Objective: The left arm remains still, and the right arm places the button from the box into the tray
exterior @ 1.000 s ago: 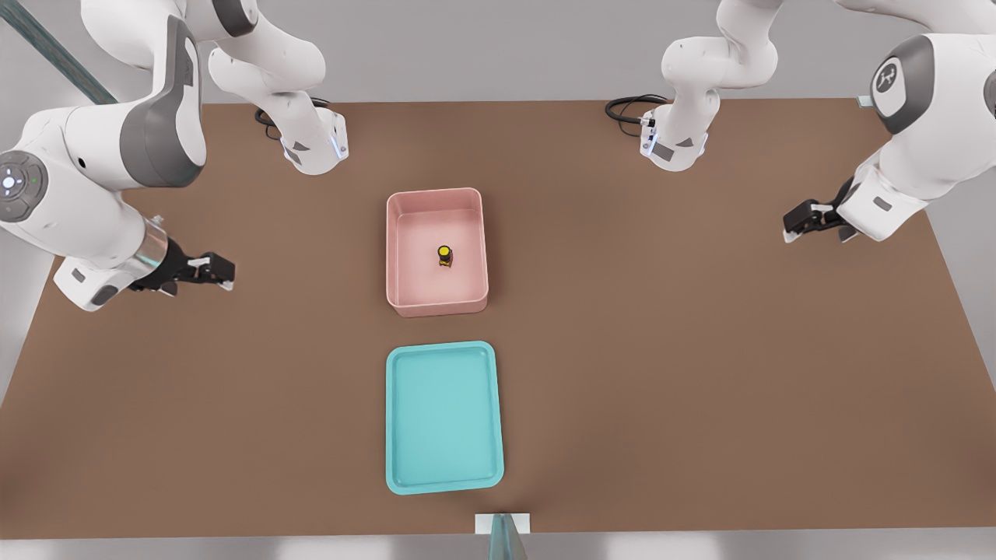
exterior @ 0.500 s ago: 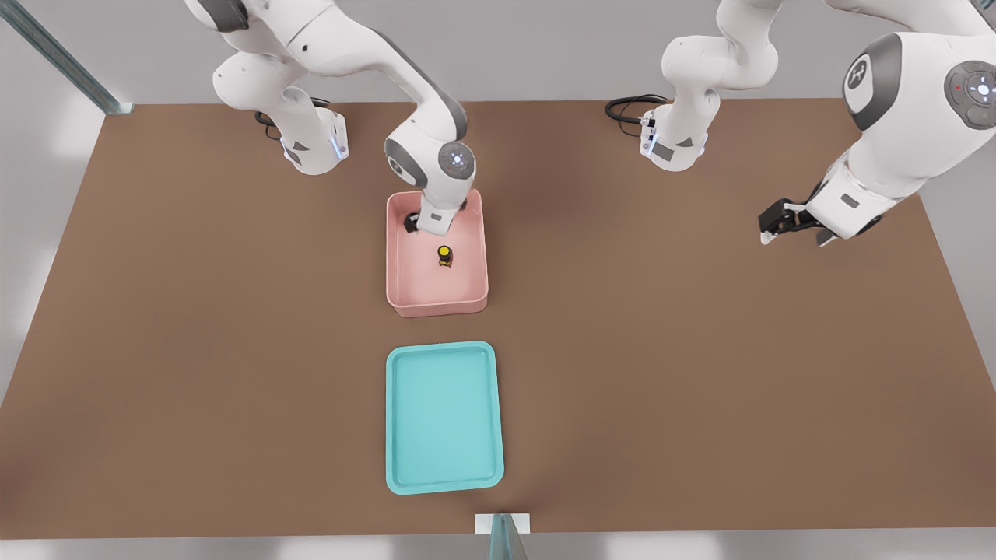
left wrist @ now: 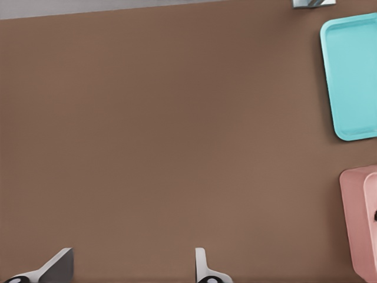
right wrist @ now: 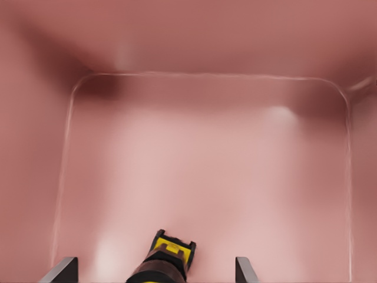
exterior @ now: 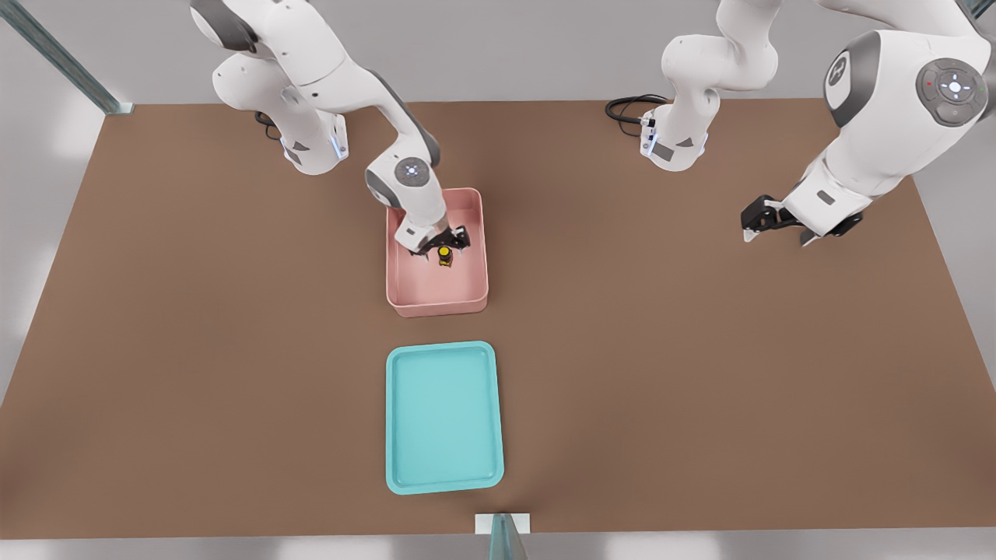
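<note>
Yellow-capped button stands upright inside pink box; teal tray nearby.

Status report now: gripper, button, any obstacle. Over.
Gripper open, down inside the pink box, fingers on either side of the button. Button on box floor, not gripped. Teal tray waiting. Nothing blocking.

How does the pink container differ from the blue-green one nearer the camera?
The box is pale pink with tall walls; the tray is teal, shallow and slightly bigger. The box holds the button, with the gripper open around it; the tray holds nothing. Both are rectangular with rounded corners.
</note>
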